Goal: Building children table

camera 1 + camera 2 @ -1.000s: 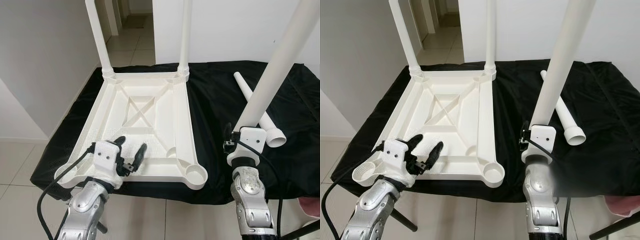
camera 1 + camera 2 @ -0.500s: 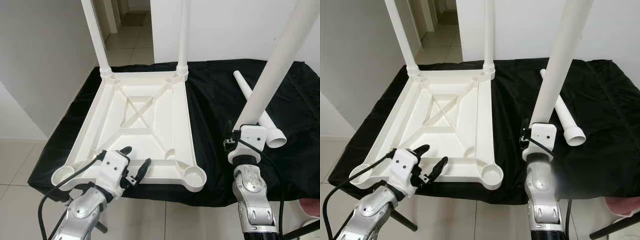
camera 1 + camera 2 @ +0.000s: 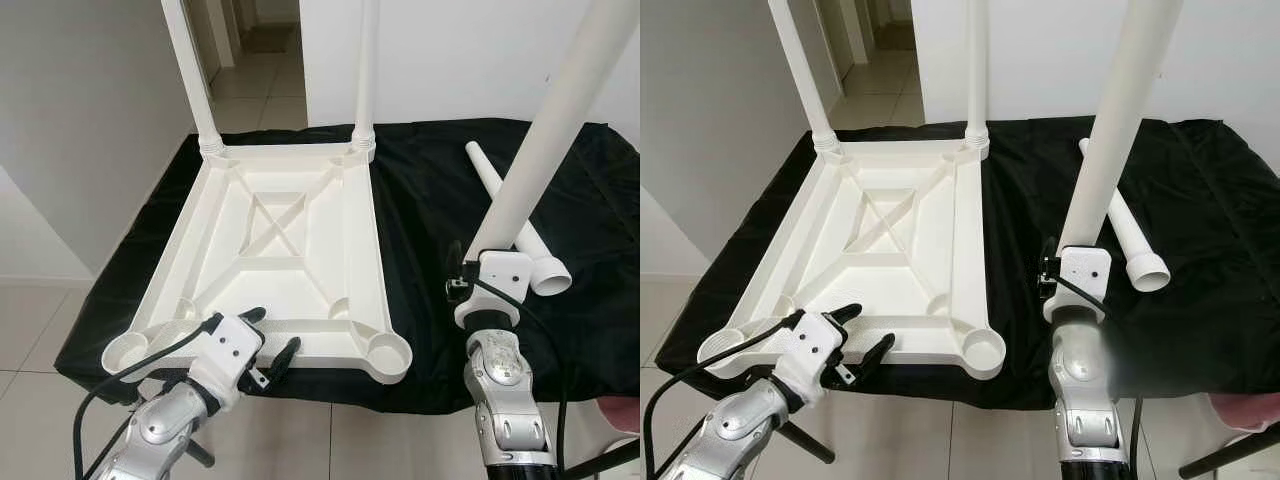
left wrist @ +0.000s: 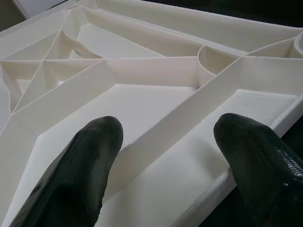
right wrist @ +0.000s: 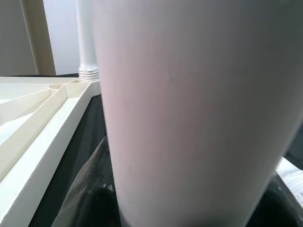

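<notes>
A white plastic tabletop [image 3: 280, 240] lies upside down on black cloth, with two white legs [image 3: 190, 70] screwed upright into its far corners. Its two near corner sockets [image 3: 388, 350] stand bare. My left gripper [image 3: 268, 342] hovers open at the tabletop's near edge, its fingers [image 4: 90, 156] spread above the ribbed underside. My right gripper [image 3: 458, 275] is shut on a third white leg [image 3: 545, 140], held upright and leaning right, to the right of the tabletop. A fourth leg [image 3: 520, 235] lies loose on the cloth behind it.
The black cloth [image 3: 430, 200] covers a low stand with tiled floor around it. A white wall [image 3: 80, 130] rises on the left, and a hallway opens at the back. A pinkish object [image 3: 620, 412] sits at the lower right edge.
My left gripper has drawn back toward me, from over the tabletop's underside to its near edge. The right gripper and its leg have barely moved.
</notes>
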{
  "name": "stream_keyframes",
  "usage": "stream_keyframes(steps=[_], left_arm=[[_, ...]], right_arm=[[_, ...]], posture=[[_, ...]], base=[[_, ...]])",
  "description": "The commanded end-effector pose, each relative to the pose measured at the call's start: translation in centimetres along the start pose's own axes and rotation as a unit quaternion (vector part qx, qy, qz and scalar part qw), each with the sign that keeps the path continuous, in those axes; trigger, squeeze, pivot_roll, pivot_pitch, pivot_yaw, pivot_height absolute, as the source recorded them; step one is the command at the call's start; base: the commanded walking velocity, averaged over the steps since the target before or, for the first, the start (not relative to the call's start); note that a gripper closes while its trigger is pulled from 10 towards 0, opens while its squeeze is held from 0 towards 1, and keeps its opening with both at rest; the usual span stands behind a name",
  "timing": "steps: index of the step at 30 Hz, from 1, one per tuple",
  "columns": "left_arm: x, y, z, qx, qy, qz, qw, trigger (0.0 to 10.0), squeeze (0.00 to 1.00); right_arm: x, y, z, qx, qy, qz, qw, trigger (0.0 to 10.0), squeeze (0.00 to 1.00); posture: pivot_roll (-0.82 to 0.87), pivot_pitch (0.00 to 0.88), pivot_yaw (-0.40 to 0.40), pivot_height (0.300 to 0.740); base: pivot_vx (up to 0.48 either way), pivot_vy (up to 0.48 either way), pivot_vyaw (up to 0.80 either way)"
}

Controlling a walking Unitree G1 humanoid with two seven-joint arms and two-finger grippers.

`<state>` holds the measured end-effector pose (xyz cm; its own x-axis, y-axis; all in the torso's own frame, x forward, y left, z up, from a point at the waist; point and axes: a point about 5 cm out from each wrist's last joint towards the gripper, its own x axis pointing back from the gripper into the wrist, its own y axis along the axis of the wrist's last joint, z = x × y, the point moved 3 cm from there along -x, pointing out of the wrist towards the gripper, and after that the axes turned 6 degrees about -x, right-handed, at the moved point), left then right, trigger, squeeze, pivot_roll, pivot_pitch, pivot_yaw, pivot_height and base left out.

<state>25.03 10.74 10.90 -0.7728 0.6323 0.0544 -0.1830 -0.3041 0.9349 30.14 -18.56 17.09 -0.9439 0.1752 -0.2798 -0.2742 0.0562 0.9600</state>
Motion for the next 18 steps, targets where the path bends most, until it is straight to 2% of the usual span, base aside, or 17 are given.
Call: stream_keyframes(steps=[1, 9, 18], left_arm=[[0.3, 0.0, -1.9, -0.006, -0.121, -0.011, 0.993, 10.0, 0.00], [0.7, 0.3, -2.4, -0.001, -0.152, -0.024, 0.988, 10.0, 0.00], [1.2, -0.2, -3.7, -0.018, -0.202, -0.011, 0.979, 10.0, 0.00]], right_arm=[[-0.2, 0.2, 0.5, -0.002, 0.007, -0.008, 1.000, 10.0, 0.00], [-0.2, 0.2, 0.8, -0.002, 0.013, -0.009, 1.000, 10.0, 0.00], [-0.3, 0.1, 1.0, -0.002, 0.016, -0.009, 1.000, 10.0, 0.00]], posture=[[-0.05, 0.032, 0.088, 0.740], [-0.05, 0.029, 0.086, 0.740], [-0.05, 0.019, 0.087, 0.740]], base=[[0.000, 0.000, 0.00], [0.000, 0.000, 0.00], [0.000, 0.000, 0.00]])
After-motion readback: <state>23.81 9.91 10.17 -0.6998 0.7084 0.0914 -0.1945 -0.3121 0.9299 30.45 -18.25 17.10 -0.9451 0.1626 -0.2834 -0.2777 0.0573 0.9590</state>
